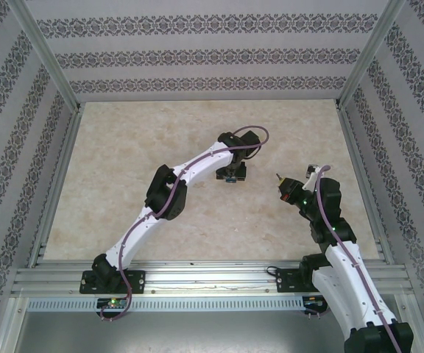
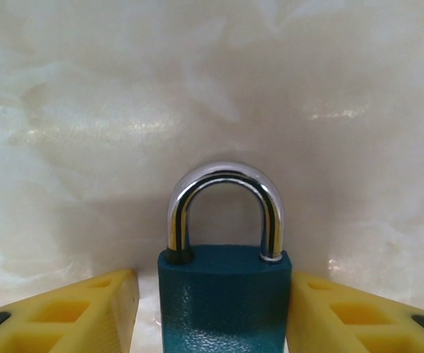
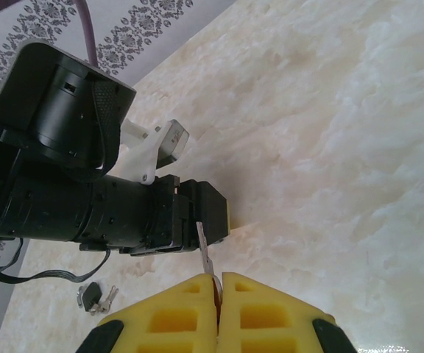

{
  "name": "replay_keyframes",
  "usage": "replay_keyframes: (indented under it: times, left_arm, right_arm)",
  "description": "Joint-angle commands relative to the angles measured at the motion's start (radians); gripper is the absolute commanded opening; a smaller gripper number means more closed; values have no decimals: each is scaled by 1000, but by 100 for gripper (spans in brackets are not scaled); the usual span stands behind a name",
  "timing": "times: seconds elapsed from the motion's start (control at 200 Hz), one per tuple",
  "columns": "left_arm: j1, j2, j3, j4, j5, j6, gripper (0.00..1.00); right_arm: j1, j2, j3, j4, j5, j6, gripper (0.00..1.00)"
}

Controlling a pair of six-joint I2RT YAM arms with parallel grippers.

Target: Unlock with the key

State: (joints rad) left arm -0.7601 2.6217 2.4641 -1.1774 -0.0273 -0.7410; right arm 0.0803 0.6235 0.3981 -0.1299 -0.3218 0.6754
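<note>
The left pincer point(image 1: 231, 176) straddles the blue padlock point(image 2: 224, 309) on the tabletop point(image 2: 197, 88), released, with a gap beside one finger; the right pincer point(image 3: 217, 287) clenches the key point(image 3: 203, 246).

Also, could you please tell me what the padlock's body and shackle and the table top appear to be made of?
The padlock body: probably metal under teal paint, going by its pebbled, slightly glossy coat.
The shackle: polished, chrome-like steel; it mirrors its surroundings.
The table top: cream marble pattern with soft glare, possibly a printed sheet rather than stone.
</note>
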Motion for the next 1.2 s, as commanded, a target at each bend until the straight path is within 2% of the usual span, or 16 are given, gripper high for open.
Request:
replay_keyframes:
  times: [0.0, 0.12, 0.325, 0.58, 0.864, 1.094, 1.194]
  left_arm:
    - [-12, 58, 35, -41, -3, -12, 53]
    - [-9, 88, 75, -41, 4, -9, 48]
    - [8, 129, 79, -40, 69, -14, 22]
    - [17, 65, 56, -30, 83, 9, 12]
    - [79, -187, -89, 72, 122, 29, 12]
    - [154, -458, -375, 304, 253, -18, 12]
    - [176, -540, -456, 359, 265, -22, 17]
  right_arm:
    - [-10, -1, -19, 18, -17, 9, 0]
    - [-14, -4, -19, 14, -19, 10, 0]
    - [-16, -4, -27, 18, -19, 18, 0]
    - [-16, 20, -17, 29, -23, 18, 0]
    - [-16, 33, -6, 44, -38, 28, 0]
    - [-11, 43, 14, 62, -65, 26, 0]
    - [-2, 54, 22, 64, -59, 23, 0]
